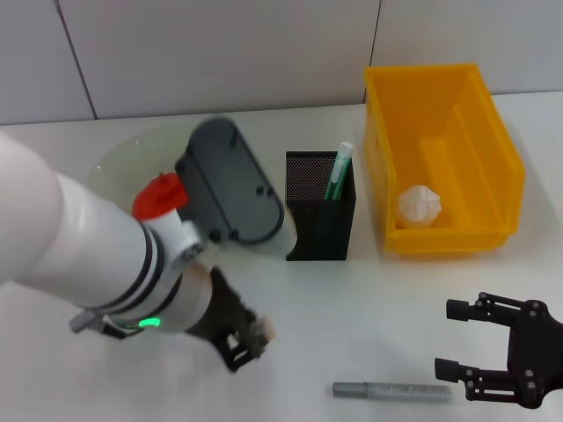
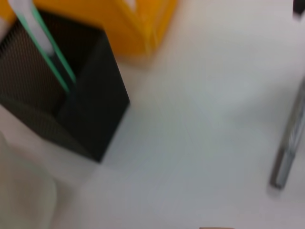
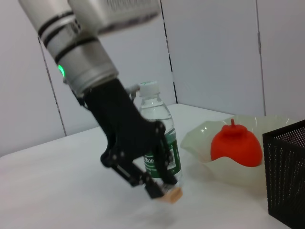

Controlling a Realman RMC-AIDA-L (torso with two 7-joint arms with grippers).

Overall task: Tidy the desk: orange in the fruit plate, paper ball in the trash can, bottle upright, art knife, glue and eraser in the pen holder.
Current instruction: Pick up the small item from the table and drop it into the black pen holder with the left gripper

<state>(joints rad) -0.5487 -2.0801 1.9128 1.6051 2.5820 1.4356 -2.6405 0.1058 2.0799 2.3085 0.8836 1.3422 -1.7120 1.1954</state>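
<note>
So the left gripper (image 1: 249, 338) is down low over the white desk (image 1: 369, 299) with its black fingers pinched on the tiny tan eraser block (image 3: 172, 193), just to the right of the upright clear water bottle with the green label (image 3: 159, 138). The red-orange fruit (image 3: 237, 145) sits in the wavy pale-green glass bowl (image 3: 202, 140), and the crumpled white paper ball (image 1: 420, 207) lies inside the bright yellow plastic bin (image 1: 440, 158) beside the black mesh pen cup (image 1: 321, 207). The right gripper (image 1: 457, 352) hangs at the near right with fingers spread wide, close to a grey pen-like stick (image 1: 391, 390) on the desk.
</note>
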